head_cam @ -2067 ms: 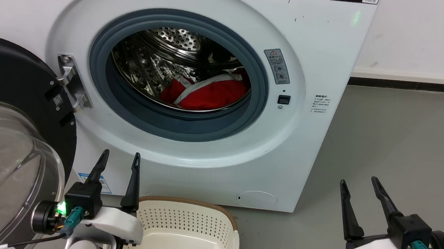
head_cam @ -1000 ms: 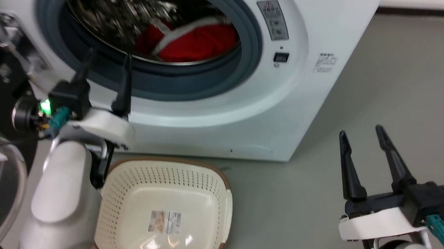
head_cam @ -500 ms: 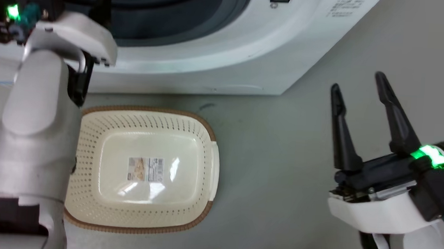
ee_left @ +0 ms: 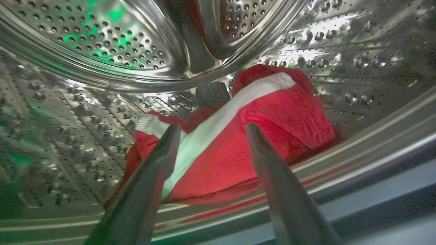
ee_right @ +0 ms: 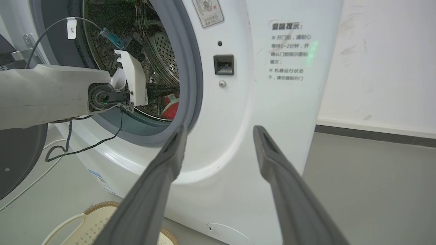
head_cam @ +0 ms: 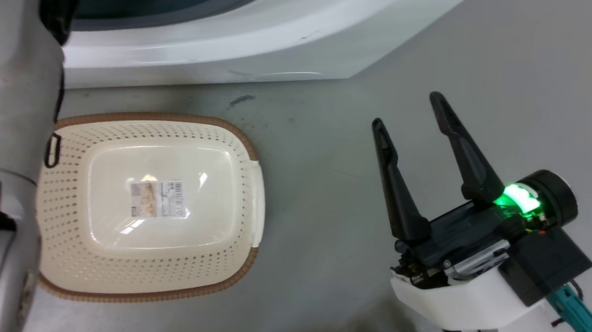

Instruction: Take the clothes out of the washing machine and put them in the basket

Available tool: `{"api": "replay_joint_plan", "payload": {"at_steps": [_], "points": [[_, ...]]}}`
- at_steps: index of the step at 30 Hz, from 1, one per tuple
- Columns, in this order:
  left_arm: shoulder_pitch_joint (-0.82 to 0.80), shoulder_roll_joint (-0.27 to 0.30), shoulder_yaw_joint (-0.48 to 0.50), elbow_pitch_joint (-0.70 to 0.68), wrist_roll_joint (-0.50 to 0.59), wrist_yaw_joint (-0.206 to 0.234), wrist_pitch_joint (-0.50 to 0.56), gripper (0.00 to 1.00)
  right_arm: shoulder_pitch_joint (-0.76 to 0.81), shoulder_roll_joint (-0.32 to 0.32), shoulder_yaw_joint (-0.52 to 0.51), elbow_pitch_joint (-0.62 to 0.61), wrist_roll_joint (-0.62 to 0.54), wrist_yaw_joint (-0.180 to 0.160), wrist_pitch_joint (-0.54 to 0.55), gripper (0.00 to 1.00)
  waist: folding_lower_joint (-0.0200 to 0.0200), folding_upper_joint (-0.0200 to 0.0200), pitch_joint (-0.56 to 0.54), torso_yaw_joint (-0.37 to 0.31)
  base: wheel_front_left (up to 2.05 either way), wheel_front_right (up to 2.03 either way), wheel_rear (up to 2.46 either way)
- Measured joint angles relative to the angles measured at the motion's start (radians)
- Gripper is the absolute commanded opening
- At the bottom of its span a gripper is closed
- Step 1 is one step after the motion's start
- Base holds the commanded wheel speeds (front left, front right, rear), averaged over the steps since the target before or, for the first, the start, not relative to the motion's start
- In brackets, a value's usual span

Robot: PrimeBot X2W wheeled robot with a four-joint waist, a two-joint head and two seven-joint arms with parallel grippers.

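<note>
Nearest the robot, right gripper (head_cam: 407, 108): held wide apart over bare floor (head_cam: 324, 215), nothing in it, well apart from the basket (head_cam: 158, 120).
Basket: set on the floor just in front of the washing machine (head_cam: 230, 62), nothing in it yet. If the load is let go too early, a trailing end could be left draped over its edge.
Left gripper (ee_left: 213, 126): inside the port, fingers spread wide, nothing gripped.
Clothes (ee_left: 272, 109): bunched low in the drum (ee_left: 102, 44), just past those fingertips. If only the white band (ee_left: 259, 90) gets pinched, the rest may be left behind, or dragged across the drum lip (ee_left: 357, 153) and dropped.
</note>
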Motion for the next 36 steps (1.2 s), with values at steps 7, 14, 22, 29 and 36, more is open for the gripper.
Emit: {"api": "replay_joint_plan", "payload": {"at_steps": [7,14,22,29,36], "points": [[-0.100,0.084,-0.103,0.072,-0.102,-0.001,0.216,1.00,-0.009,0.000,0.049,0.016,0.022,0.000,-0.010,1.00,0.0000,0.0000,0.035,-0.061,0.00,0.00,0.00],[-0.153,0.178,-0.234,0.053,-0.264,-0.001,0.523,0.85,-0.010,0.000,0.076,0.033,0.054,0.000,-0.019,1.00,0.0000,0.0000,0.073,-0.109,0.00,0.00,0.00],[-0.154,0.221,-0.266,0.015,-0.306,-0.001,0.557,0.00,-0.019,0.000,0.065,0.037,0.069,0.000,-0.021,1.00,-0.0001,0.0000,0.078,-0.117,0.00,0.00,0.00],[-0.090,0.214,-0.267,-0.056,-0.275,0.044,0.215,0.00,-0.035,0.000,0.050,0.070,0.080,0.000,-0.021,1.00,-0.0001,0.0000,0.023,-0.105,0.00,0.00,0.00],[0.061,0.163,-0.246,-0.028,-0.290,0.076,-0.111,0.00,-0.026,0.000,0.029,0.133,0.075,0.000,-0.021,1.00,-0.0002,0.0000,-0.102,-0.081,0.00,0.00,0.00]]}}
